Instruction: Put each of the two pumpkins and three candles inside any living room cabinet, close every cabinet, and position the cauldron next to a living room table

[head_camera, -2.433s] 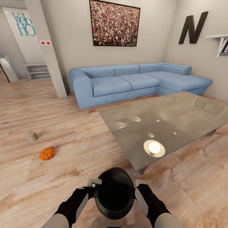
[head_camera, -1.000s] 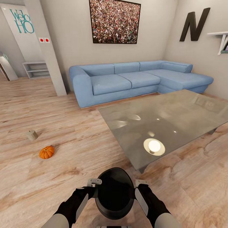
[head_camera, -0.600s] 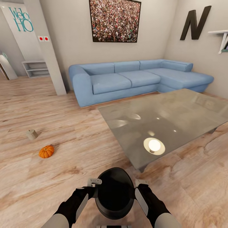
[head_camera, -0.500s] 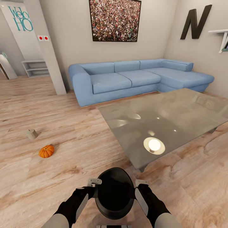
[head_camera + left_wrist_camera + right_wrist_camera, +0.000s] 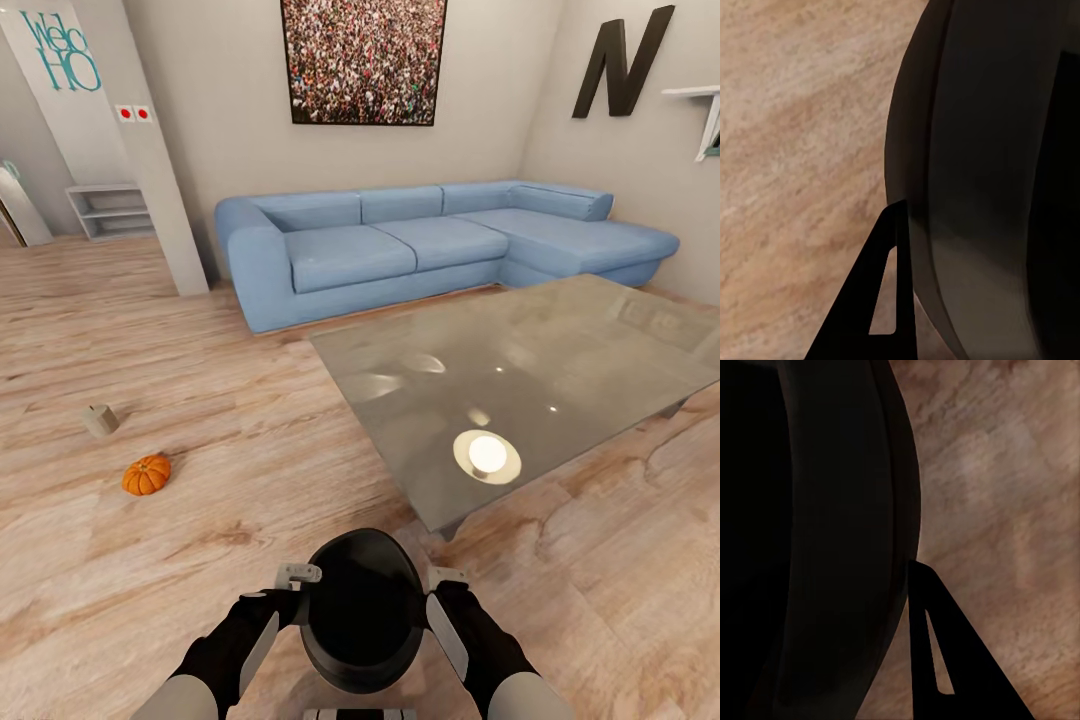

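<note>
Black cauldron (image 5: 362, 610) held low in front of trunk, above wood floor (image 5: 200, 560), pinched at its rim between left gripper (image 5: 297, 578) and right gripper (image 5: 447, 580), each clenched on it. Glass table (image 5: 520, 370) just ahead to right. Pumpkin (image 5: 146, 475) and candle (image 5: 100, 420) on floor to left, near each other, apart. Blue sofa (image 5: 400, 245) beyond, against far wall.
</note>
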